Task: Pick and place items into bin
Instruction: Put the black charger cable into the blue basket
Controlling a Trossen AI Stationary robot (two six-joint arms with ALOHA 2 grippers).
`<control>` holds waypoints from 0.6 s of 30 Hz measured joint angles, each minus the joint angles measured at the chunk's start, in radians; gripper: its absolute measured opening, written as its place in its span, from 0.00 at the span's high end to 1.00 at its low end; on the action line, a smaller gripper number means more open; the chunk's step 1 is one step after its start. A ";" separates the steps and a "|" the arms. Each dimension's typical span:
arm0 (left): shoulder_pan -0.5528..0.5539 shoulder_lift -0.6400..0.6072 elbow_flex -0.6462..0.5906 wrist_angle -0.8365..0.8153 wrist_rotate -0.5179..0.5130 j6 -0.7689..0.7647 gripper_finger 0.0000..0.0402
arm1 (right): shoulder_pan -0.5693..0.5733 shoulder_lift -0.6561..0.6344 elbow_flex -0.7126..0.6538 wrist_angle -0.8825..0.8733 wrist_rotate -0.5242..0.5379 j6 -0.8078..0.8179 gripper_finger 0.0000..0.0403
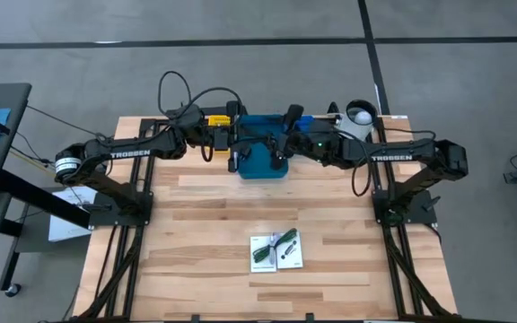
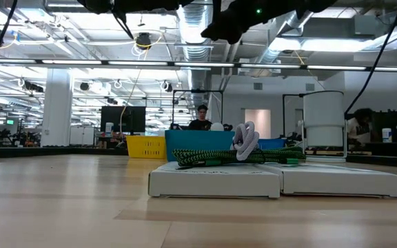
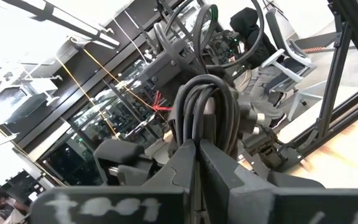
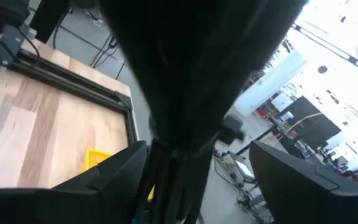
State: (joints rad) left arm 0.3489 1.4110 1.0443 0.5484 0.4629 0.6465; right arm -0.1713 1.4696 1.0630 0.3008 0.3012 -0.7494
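Note:
My left gripper point(image 1: 233, 142) hangs above the blue bin point(image 1: 263, 161) at the table's far middle, shut on a coil of black cable point(image 3: 207, 106). My right gripper point(image 1: 281, 151) faces it over the bin from the right, open, and the cable bundle point(image 4: 179, 162) runs between its fingers. Near the table's front, two white flat cards point(image 1: 276, 253) lie side by side. A green stringy piece point(image 2: 233, 157) and a pale looped piece point(image 2: 247, 141) rest on top of them. My left gripper pinches the coil's bunched strands point(image 3: 205, 138) between its two fingers, coming about level from the table's left. The loops stand out past the fingertips, lifted clear above the bin. My right gripper has the cable bundle beside one finger point(image 4: 114, 171); whether it touches cannot be told.
A yellow box point(image 1: 215, 119) stands beside the bin on the left and a white roll point(image 1: 360, 115) at the far right corner. Bare wooden tabletop point(image 1: 205, 215) lies between the bin and the cards. Each arm's frame stands along a table side.

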 joint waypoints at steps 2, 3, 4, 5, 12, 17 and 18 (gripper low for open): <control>0.000 0.000 0.000 0.001 -0.002 0.001 1.00 | 0.007 0.000 0.000 -0.003 0.011 0.000 0.38; 0.000 0.000 0.000 0.001 -0.005 0.001 1.00 | 0.014 0.000 0.000 -0.005 0.022 -0.002 0.41; 0.000 0.000 0.000 0.001 -0.005 0.001 1.00 | 0.022 0.000 0.000 -0.006 0.035 -0.005 0.45; 0.000 0.000 0.000 0.002 -0.004 0.001 1.00 | 0.030 0.000 0.000 -0.006 0.052 -0.011 0.49; -0.001 -0.004 0.000 0.000 -0.004 0.003 1.00 | 0.074 0.000 0.000 -0.009 0.156 -0.071 0.88; -0.002 -0.004 0.000 0.002 -0.031 0.004 1.00 | 0.071 -0.029 0.000 -0.048 0.187 -0.066 0.93; -0.001 -0.004 0.000 0.002 -0.036 0.004 0.99 | 0.071 -0.037 0.000 -0.064 0.196 -0.060 0.92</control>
State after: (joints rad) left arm 0.3477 1.4069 1.0439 0.5501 0.4271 0.6503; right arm -0.1005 1.4327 1.0626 0.2367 0.4977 -0.8095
